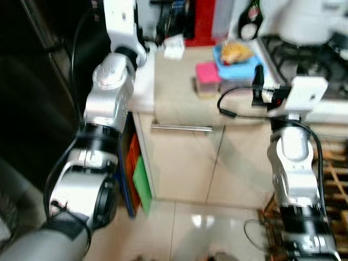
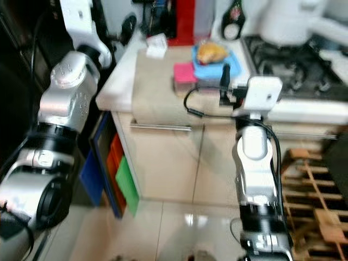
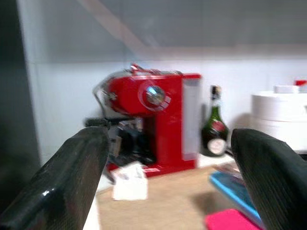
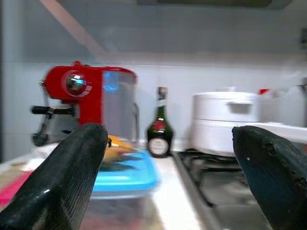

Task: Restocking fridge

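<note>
A beige counter (image 1: 174,92) carried a pink box (image 1: 207,73), a blue-lidded food tub (image 4: 122,175), a red coffee machine (image 3: 148,122) and a bottle (image 4: 158,132), beside a stove (image 1: 304,60). Both grippers, left (image 3: 168,177) and right (image 4: 165,177), hovered before it, fingers spread, empty.

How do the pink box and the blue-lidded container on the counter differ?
The pink box is smaller, square and has a pink lid with nothing on it; the blue-lidded container is wider, clear-walled in the right wrist view, and has yellowish food lying on its lid. The pink box sits nearer the counter's front edge, the blue one behind it towards the stove. Both rest flat on the counter, close together.
</note>
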### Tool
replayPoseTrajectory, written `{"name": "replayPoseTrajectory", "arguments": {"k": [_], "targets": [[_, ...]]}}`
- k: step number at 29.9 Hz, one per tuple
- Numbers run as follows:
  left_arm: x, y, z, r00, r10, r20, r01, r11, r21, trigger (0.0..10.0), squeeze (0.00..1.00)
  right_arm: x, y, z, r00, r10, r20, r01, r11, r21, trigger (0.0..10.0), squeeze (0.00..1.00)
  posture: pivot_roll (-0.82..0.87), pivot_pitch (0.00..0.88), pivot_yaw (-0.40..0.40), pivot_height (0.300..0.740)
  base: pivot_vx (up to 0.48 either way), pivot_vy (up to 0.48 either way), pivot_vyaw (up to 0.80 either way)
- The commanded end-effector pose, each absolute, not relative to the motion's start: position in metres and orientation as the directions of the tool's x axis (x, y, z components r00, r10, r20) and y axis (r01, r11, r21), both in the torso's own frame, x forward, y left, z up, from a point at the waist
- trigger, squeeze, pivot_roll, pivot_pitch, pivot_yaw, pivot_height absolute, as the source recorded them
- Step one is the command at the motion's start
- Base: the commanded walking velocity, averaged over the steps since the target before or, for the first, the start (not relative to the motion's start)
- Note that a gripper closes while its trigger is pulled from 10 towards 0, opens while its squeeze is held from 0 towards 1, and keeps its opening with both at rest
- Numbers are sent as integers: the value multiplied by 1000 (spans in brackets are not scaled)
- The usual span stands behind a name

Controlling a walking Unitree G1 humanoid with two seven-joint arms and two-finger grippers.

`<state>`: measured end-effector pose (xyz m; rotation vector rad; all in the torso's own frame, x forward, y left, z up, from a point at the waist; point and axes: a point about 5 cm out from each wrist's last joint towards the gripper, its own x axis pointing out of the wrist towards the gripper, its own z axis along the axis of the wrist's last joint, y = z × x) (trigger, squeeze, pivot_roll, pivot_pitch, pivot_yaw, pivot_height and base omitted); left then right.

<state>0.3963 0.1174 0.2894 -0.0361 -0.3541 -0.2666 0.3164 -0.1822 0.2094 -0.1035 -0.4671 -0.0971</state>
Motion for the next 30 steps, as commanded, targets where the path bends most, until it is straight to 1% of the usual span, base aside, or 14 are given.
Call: {"name": "replayPoseTrajectory", "arguments": {"k": [1, 5, 11, 14, 19, 22, 25, 28, 30], "targets": [[398, 122, 286, 916, -225, 333, 241, 971, -5, 10000, 0, 317, -181, 215, 884, -65, 463, 120, 989, -89, 10000, 0, -133, 10, 51, 740, 0, 0, 0], [398, 123, 281, 924, -215, 317, 229, 973, -6, 10000, 0, 318, -179, 213, 892, -54, 449, 108, 990, -95, 10000, 0, -130, 14, 46, 740, 0, 0, 0], [393, 125, 266, 928, -223, 298, 236, 972, -7, 10000, 0, 318, -169, 201, 918, -15, 396, 61, 993, -103, 10000, 0, -124, 18, 39, 740, 0, 0, 0], [390, 128, 261, 926, -219, 308, 229, 973, 4, 10000, 0, 316, -167, 197, 924, -7, 383, 43, 995, -87, 10000, 0, -119, 22, 31, 740, 0, 0, -781], [387, 126, 262, 919, -231, 319, 236, 971, 24, 10000, 0, 318, -168, 197, 927, -3, 374, 43, 994, -99, 10000, 0, -115, 24, 27, 740, 0, 0, -781], [388, 125, 264, 917, -230, 325, 235, 972, 25, 10000, 0, 319, -169, 198, 927, -7, 376, 46, 994, -97, 10000, 0, -121, 25, 29, 740, 0, 0, -781], [388, 126, 266, 917, -224, 329, 235, 972, 6, 10000, 0, 318, -166, 199, 924, 23, 381, 21, 994, -111, 10000, 0, -121, 25, 29, 740, 0, 0, -781], [388, 128, 271, 913, -193, 359, 212, 977, -15, 10000, 0, 319, -167, 200, 923, 11, 384, 32, 994, -105, 10000, 0, -131, 33, 28, 740, 205, 0, 0], [387, 128, 275, 907, -181, 380, 201, 980, -11, 10000, 0, 319, -167, 204, 919, 8, 395, 34, 994, -100, 10000, 0, -135, 40, 30, 740, 480, 0, 0]]}}
